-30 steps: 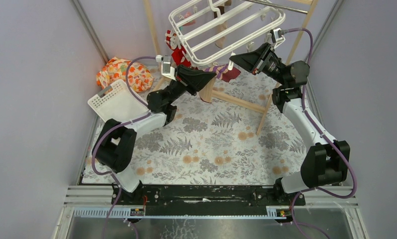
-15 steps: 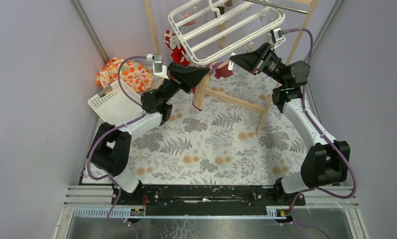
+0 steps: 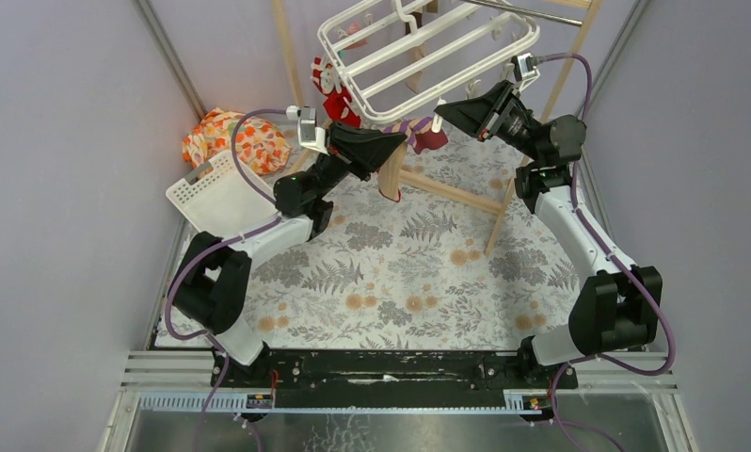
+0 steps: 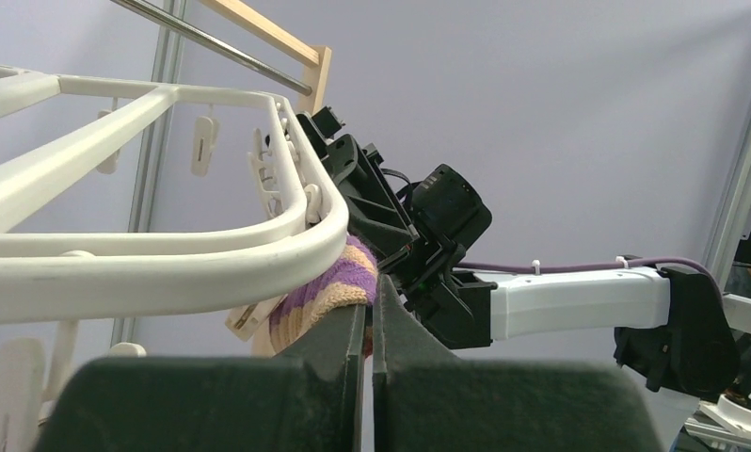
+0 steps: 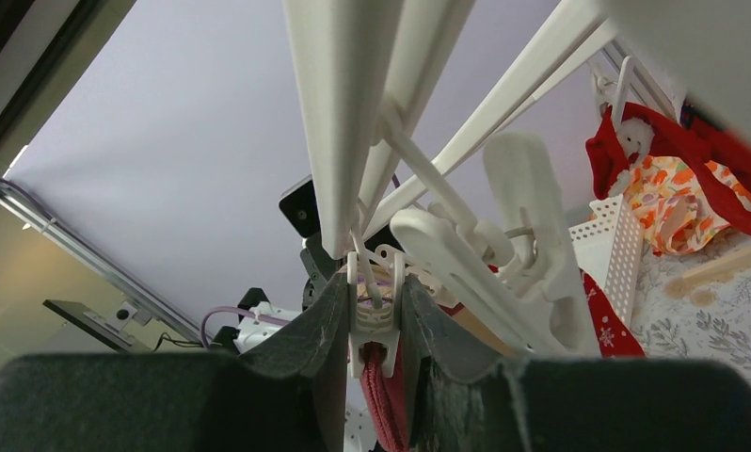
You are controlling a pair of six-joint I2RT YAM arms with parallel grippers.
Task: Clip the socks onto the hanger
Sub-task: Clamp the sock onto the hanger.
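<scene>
Overhead view: two robot arms reach up from the near edge of a fern-print surface (image 3: 400, 282) toward a white grid-frame drying hanger (image 4: 165, 256). The hanger is tilted and hangs high at the back on a wooden rack (image 3: 391, 174).

Left tool (image 4: 369, 320): fingers pressed fully together just under the hanger's curved front rim, w/ the purple-and-tan striped sock (image 4: 327, 287) pinched partway along at their tips. The sock sits against the underside of the rim, between the two tools.

Right tool (image 5: 374, 287): part-way closed, its two fingers squeezing the sides of a small white clip (image 5: 374, 315) that dangles from a hanger bar. Dark red fabric shows just below that clip – whether the clip's mouth has hold of it can't be told.

A red festive sock (image 3: 332, 89) hangs from the hanger's left side (white and green pattern visible). On the surface at back left sit an orange floral cloth bundle (image 3: 235, 139) and, just in front of it, a white slotted basket (image 3: 219, 196) – both well apart from the tools.
</scene>
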